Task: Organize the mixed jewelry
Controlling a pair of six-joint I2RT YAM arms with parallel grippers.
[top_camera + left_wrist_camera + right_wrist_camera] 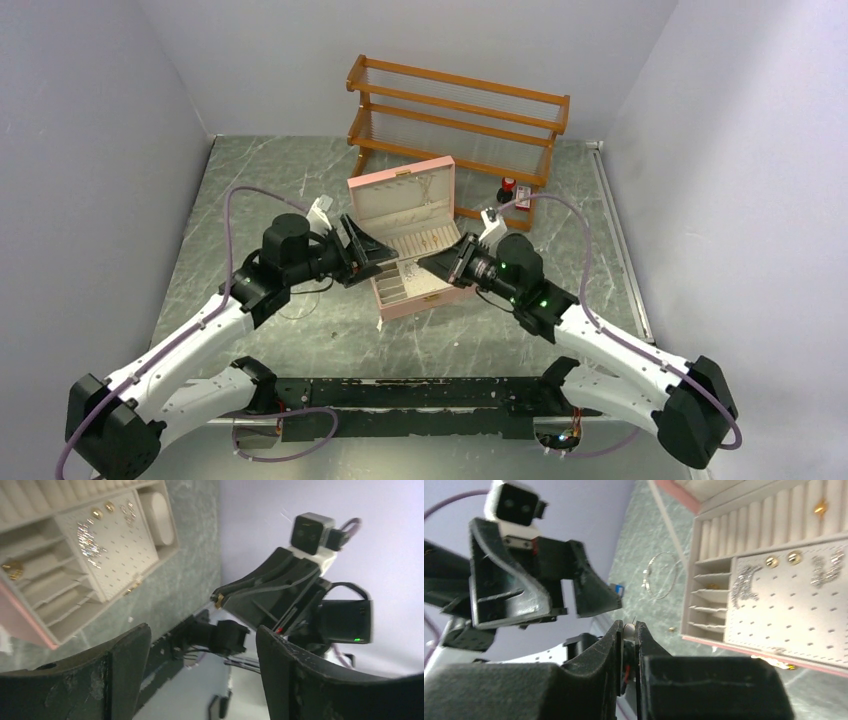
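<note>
My right gripper (628,626) is shut on a tiny white-beaded earring (628,628) pinched at its very tips, with a thin pin sticking up. It hovers just in front of the open pink jewelry box (432,296). My left gripper (202,630) faces it from the left, open and empty. In the left wrist view the right gripper (218,599) shows with a tiny bit at its tip. Gold studs (794,556) and silvery pieces (744,582) sit on the box's perforated pad. A gold ring (820,507) rests in the ring rolls. A thin silvery loop (662,581) and a gold bit (671,629) lie on the table.
A wooden two-shelf rack (455,115) stands at the back. A small red-and-black bottle and a small red-and-white box sit to the right of the box lid. A small blue spot shows at my left gripper's fingertip. Grey walls close in both sides.
</note>
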